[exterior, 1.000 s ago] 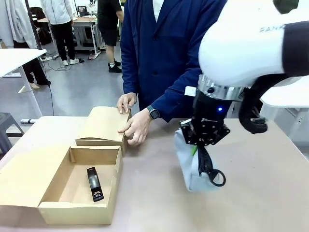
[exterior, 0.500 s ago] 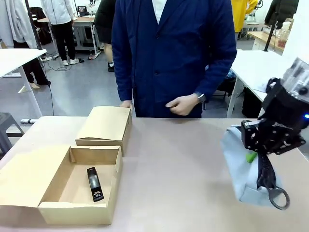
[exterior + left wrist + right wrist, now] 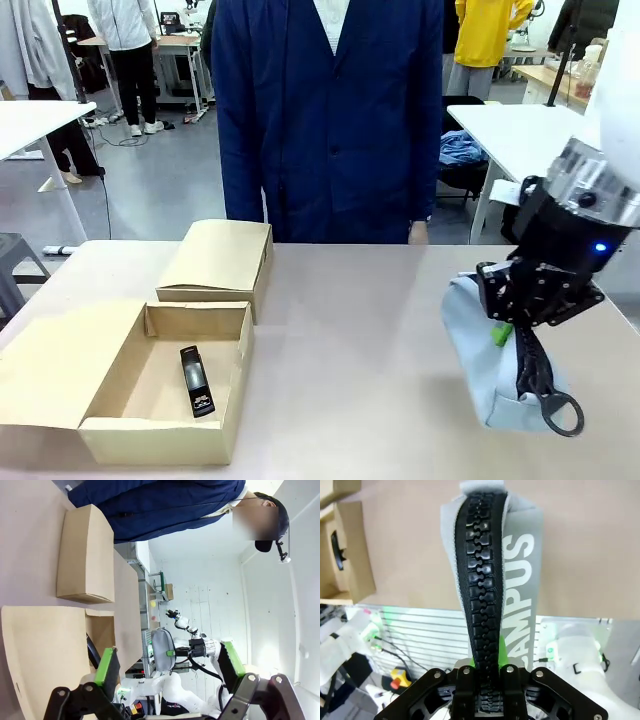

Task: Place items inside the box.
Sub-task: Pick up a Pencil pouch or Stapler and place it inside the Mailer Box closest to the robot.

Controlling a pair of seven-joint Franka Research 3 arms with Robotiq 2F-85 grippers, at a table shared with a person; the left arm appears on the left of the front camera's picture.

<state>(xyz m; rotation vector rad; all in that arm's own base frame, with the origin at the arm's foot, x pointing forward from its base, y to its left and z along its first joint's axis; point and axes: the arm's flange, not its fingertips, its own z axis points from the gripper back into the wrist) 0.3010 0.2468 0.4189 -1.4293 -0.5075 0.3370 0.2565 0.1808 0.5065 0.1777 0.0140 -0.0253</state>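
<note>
Person's hand drawn back, right gripper clamped on grey-blue pouch, black stapler in box

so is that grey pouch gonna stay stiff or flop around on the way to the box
Probably floppy: the pouch hangs slack below the right gripper, pinched only along its zip. Likely light too, since that pinch alone carries it. Its dangling ring pull may swing and could snag the box rim.
</note>
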